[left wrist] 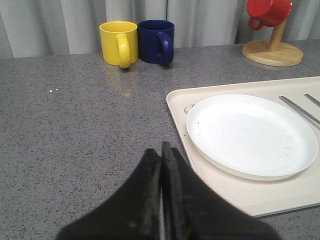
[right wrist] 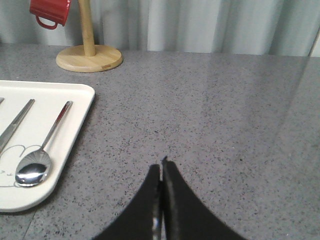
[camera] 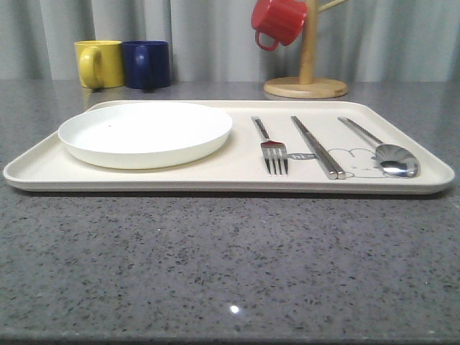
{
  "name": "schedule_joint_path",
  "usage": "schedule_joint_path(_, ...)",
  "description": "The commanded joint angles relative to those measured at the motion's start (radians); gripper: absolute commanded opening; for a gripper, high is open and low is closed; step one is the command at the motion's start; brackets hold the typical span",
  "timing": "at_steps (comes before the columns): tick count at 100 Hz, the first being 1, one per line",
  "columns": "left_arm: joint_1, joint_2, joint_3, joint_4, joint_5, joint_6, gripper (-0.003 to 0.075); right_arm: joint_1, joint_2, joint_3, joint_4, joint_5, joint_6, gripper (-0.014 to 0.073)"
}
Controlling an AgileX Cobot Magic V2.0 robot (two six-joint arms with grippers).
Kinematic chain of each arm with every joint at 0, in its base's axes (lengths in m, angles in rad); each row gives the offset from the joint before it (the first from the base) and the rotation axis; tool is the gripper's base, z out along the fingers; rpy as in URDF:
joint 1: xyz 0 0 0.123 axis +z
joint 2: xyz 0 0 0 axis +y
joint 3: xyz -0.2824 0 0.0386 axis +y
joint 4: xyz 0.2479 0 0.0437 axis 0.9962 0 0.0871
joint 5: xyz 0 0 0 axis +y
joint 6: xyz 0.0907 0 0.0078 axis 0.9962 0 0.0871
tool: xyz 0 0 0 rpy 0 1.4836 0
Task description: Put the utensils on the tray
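The cream tray (camera: 237,176) lies across the middle of the grey table. On its right half lie the fork (camera: 273,152), the pair of chopsticks (camera: 317,146) and the spoon (camera: 388,154), side by side with handles pointing away. A round white plate (camera: 146,133) sits on the tray's left half. My left gripper (left wrist: 161,148) is shut and empty, over bare table just off the tray's (left wrist: 265,197) left edge beside the plate (left wrist: 250,134). My right gripper (right wrist: 162,164) is shut and empty above bare table, off the tray's (right wrist: 65,145) right edge, near the spoon (right wrist: 37,160).
A yellow mug (camera: 99,63) and a dark blue mug (camera: 146,64) stand at the back left. A wooden mug tree (camera: 306,79) with a red mug (camera: 278,21) hanging on it stands at the back right. Grey curtains close off the back.
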Motion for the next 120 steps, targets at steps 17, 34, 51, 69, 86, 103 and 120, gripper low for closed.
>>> schedule_joint_path(17,-0.007,0.012,-0.026,-0.005,-0.074,-0.005,-0.0019,-0.003,-0.105,0.162,-0.018,-0.151,-0.009,-0.0067)
schedule_joint_path(34,-0.007,0.012,-0.026,-0.005,-0.074,-0.005,-0.0019,-0.003,-0.128,0.311,-0.016,-0.428,-0.009,-0.0067)
schedule_joint_path(51,-0.007,0.010,-0.026,-0.005,-0.072,-0.005,-0.0019,-0.003,-0.126,0.318,-0.011,-0.417,-0.009,-0.0067)
schedule_joint_path(69,-0.007,0.010,-0.026,-0.005,-0.072,-0.005,-0.0019,-0.003,-0.126,0.318,-0.011,-0.422,-0.009,-0.0067)
schedule_joint_path(86,-0.007,0.010,-0.026,-0.005,-0.072,-0.005,-0.0019,-0.003,-0.126,0.318,-0.011,-0.422,-0.009,-0.0067)
schedule_joint_path(103,-0.007,0.010,-0.026,-0.005,-0.072,-0.005,-0.0019,-0.003,-0.126,0.318,-0.011,-0.422,-0.009,-0.0067)
schedule_joint_path(120,-0.007,0.010,-0.026,-0.005,-0.072,-0.005,-0.0019,-0.003,-0.126,0.318,-0.011,-0.422,-0.009,-0.0067)
